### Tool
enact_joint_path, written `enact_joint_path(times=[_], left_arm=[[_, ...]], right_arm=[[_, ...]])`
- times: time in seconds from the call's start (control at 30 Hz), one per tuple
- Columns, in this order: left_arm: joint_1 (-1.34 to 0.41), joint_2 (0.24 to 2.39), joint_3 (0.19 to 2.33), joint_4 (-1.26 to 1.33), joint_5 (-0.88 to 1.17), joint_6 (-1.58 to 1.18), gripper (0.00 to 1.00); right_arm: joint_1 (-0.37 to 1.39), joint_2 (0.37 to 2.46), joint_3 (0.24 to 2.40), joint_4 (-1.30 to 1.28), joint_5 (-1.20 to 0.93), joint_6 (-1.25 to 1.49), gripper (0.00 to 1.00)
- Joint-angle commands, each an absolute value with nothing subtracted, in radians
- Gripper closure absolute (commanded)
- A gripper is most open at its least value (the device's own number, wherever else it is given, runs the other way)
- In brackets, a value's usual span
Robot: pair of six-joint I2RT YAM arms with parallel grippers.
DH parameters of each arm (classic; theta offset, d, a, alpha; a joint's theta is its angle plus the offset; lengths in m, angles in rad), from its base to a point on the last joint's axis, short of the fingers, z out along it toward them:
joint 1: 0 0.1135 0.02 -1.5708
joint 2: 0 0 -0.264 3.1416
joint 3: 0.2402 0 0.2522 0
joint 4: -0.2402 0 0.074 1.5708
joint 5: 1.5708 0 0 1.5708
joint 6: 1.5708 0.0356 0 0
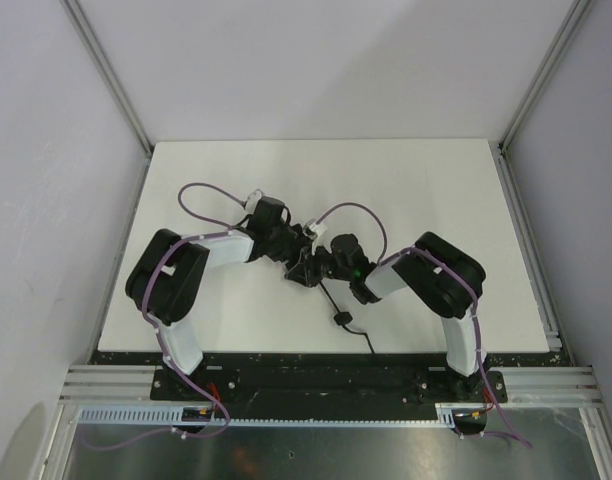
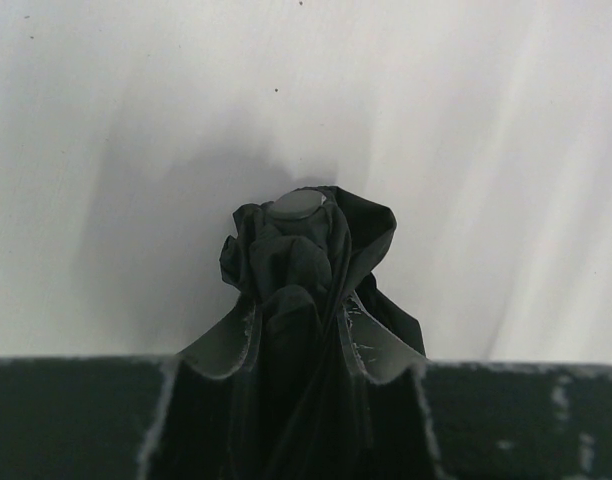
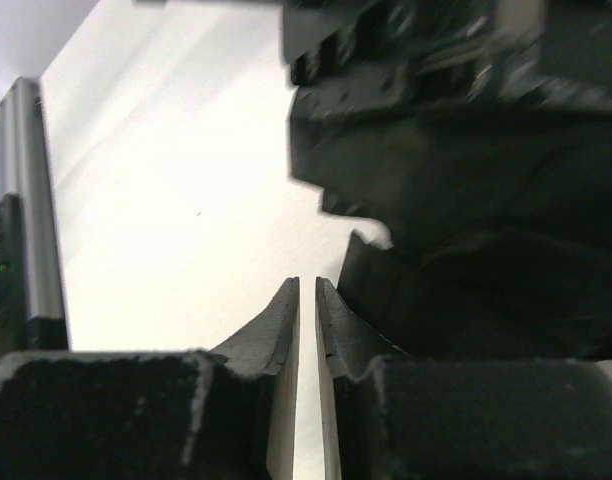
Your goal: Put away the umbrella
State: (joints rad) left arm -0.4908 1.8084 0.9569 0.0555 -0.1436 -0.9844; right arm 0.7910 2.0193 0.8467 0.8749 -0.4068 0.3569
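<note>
Overhead, one flat white table sits in a booth of plain grey walls and metal rails. Two white-and-black arms, left and right, meet at its centre. One umbrella of crumpled black fabric lies there. Its thin shaft runs toward 5 o'clock to a small round knob. The left gripper pinches the bunched cloth below a flat round cap. The right gripper has wedge-shaped fingers parted by a thin slit, holding nothing.
</note>
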Motion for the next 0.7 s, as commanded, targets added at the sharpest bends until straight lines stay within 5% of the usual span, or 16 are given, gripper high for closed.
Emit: enact_joint_path(times=[0.0,0.23,0.4,0.67], left_arm=[[-0.481,1.84,0.923,-0.122,-0.106,-0.949,1.0],[-0.477,1.808,0.912,-0.1,-0.089,-0.916,1.0],[-0.477,1.696,0.915,-0.077,-0.093,-0.86,1.0],[-0.488,1.363,0.903,0.14,-0.162,-0.656,1.0]], right_arm=[[0.779,2.065,0.789,0.863,-0.472,0.439,0.82],[0.735,1.845,0.787,0.869,-0.605,0.578,0.55],[0.716,1.508,0.79,0.607,-0.566,0.608,0.4],[0.583,1.096,0.81,0.015,-0.401,0.465,0.32]])
